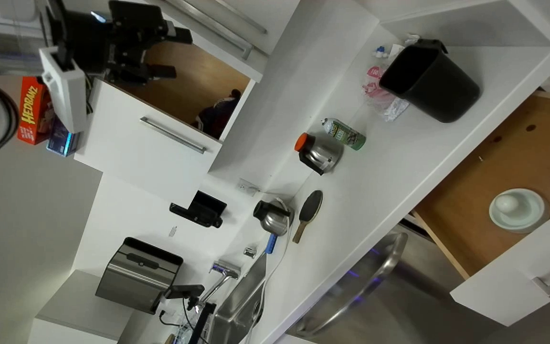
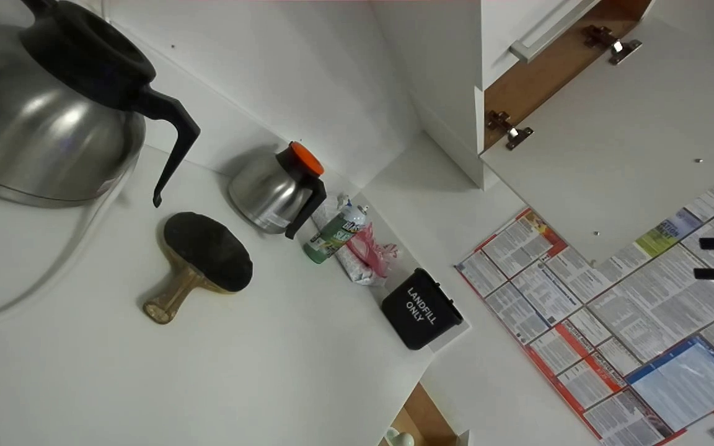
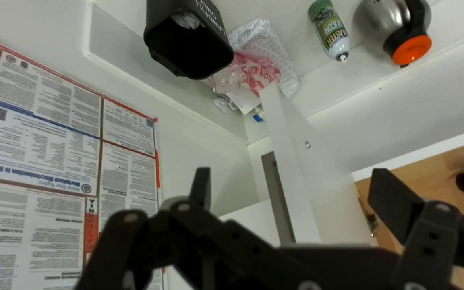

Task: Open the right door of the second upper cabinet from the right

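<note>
An upper cabinet door stands swung open. Its white inner face (image 2: pixel 611 142) shows in an exterior view, with two metal hinges. In an exterior view I see the door's edge (image 1: pixel 258 67) beside the brown cabinet interior (image 1: pixel 194 81). My gripper (image 1: pixel 172 53) is open and empty in front of that opening. It also shows at the right edge of an exterior view (image 2: pixel 707 259). In the wrist view the open door (image 3: pixel 288 169) stands on edge between my spread fingers (image 3: pixel 296 193), with its grey handle (image 3: pixel 278 193) on the outer side. I cannot tell whether any finger touches it.
The neighbouring door (image 1: pixel 141 143) with a bar handle is shut. Below, the counter holds a black bin (image 1: pixel 432 81), a spray can (image 1: pixel 346 134), a metal carafe (image 1: pixel 325 153) and a paddle (image 1: pixel 311 205). A drawer (image 1: pixel 509 143) is pulled out. Dark cloth (image 1: pixel 217 114) lies in the cabinet.
</note>
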Robot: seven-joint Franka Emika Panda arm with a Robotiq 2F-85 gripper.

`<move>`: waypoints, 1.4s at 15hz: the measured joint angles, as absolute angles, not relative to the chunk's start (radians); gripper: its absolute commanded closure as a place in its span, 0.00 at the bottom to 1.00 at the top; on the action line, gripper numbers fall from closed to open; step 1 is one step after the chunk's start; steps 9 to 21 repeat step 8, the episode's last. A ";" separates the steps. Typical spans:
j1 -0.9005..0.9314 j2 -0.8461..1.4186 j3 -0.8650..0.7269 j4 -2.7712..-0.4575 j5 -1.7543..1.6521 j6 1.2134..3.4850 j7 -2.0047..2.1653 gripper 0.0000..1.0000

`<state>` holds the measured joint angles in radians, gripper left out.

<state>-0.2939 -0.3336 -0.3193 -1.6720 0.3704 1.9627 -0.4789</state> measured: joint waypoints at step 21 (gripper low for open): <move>-0.216 -0.526 -0.299 -1.877 0.197 1.963 -0.478 0.00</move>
